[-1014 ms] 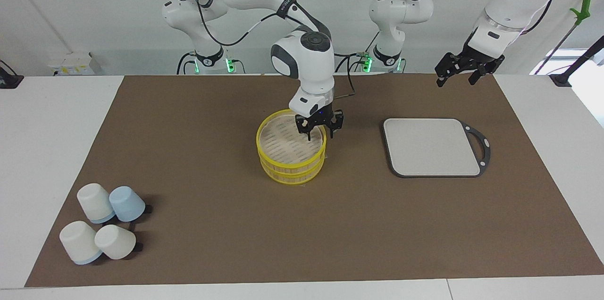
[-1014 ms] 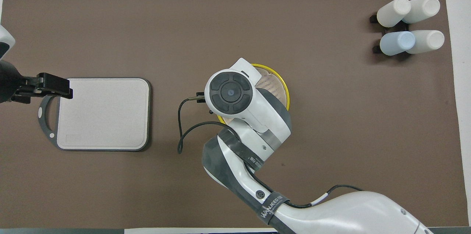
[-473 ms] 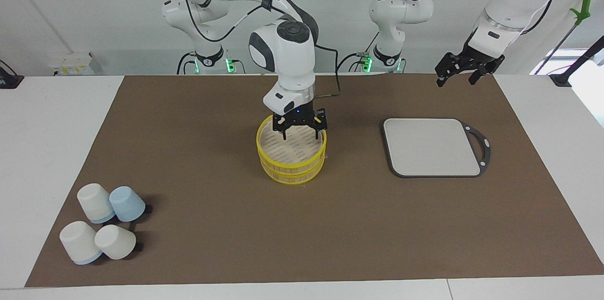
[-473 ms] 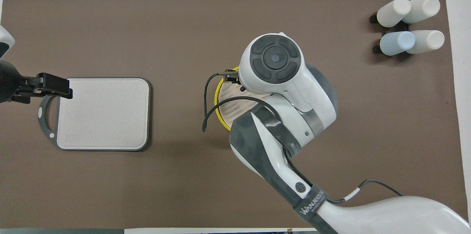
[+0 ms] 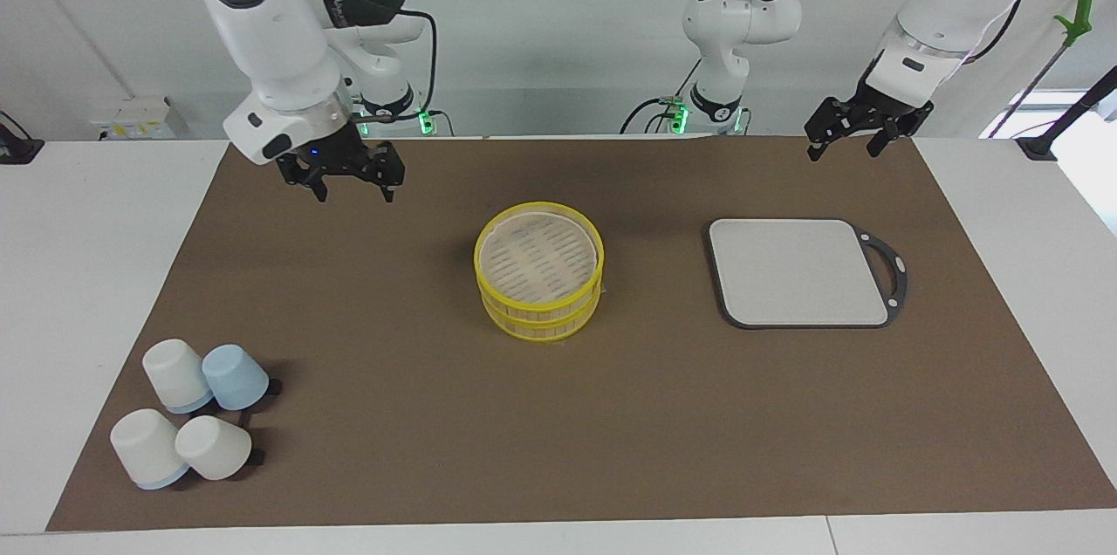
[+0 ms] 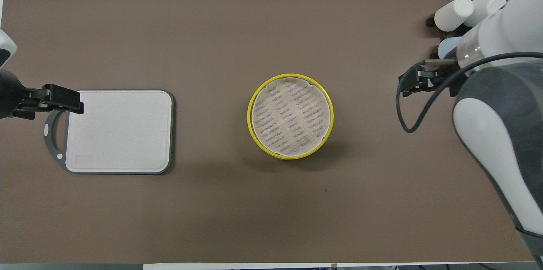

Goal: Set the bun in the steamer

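Right hand [image 5: 351,186] pulls off steamer [image 5: 539,269] to upper left of frame, fingers wide, empty; lid on, bun unseen, probably inside.

A white surface [image 5: 105,215] is covered by a brown mat [image 5: 419,415]; a plain pale wall [image 5: 541,31] is seen above it.

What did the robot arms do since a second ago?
The right gripper, open and empty, rose off the steamer and swung away toward the right arm's end of the table. No bun shows. The left gripper, steamer, board and cups stayed put.
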Controlling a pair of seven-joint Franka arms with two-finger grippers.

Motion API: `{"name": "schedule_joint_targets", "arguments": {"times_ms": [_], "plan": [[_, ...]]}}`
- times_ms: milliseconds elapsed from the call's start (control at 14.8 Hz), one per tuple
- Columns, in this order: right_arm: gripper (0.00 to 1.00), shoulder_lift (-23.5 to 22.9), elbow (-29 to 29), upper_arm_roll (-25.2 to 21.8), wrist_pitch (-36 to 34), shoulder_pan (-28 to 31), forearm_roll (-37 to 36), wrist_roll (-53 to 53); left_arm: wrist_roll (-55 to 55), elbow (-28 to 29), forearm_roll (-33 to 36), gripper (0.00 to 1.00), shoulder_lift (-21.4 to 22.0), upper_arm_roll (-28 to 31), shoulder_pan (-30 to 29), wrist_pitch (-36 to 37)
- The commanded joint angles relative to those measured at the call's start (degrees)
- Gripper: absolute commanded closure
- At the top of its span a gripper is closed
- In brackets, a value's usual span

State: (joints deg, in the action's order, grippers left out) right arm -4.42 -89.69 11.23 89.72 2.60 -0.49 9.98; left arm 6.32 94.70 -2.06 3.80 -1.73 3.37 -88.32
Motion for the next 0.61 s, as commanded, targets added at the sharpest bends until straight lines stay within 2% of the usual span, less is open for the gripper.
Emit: {"name": "schedule_joint_targets", "arguments": {"times_ms": [0, 203, 541], "plan": [[0.00, 3.89, -3.64, -4.88, -2.25, -3.03, 1.19, -3.20, -0.51, -0.04, -0.84, 0.00, 0.51, -0.21, -0.47, -0.01], [0.00, 4.51, -5.58, -8.94, 0.79, -5.06, 1.10, -7.07, -0.52, -0.04, -0.84, 0.00, 0.51, -0.21, -0.47, 0.17], [0.00, 3.28, -4.45, -8.95, 2.57, -5.50, 0.13, -7.16, -0.43, -0.04, -0.84, 0.00, 0.51, -0.21, -0.47, -0.01]]}}
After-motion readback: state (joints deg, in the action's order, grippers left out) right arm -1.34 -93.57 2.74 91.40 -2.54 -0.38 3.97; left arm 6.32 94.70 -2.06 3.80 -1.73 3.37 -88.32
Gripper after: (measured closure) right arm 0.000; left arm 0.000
